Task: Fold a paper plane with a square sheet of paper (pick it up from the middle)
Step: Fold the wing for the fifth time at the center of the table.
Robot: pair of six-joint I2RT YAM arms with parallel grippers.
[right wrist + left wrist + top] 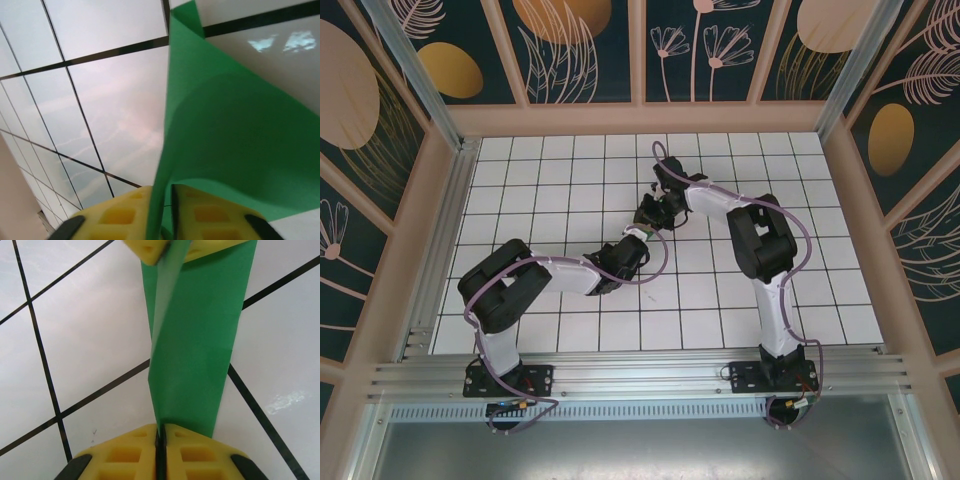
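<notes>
Yellow-padded left gripper point(161, 435) has its jaws pressed tight on one end of the folded green paper point(195, 340). It stretches as a strip above the white tiled table point(85, 330), mid-table, to the right gripper point(167, 195), whose nearly closed jaws pinch the other end.
</notes>
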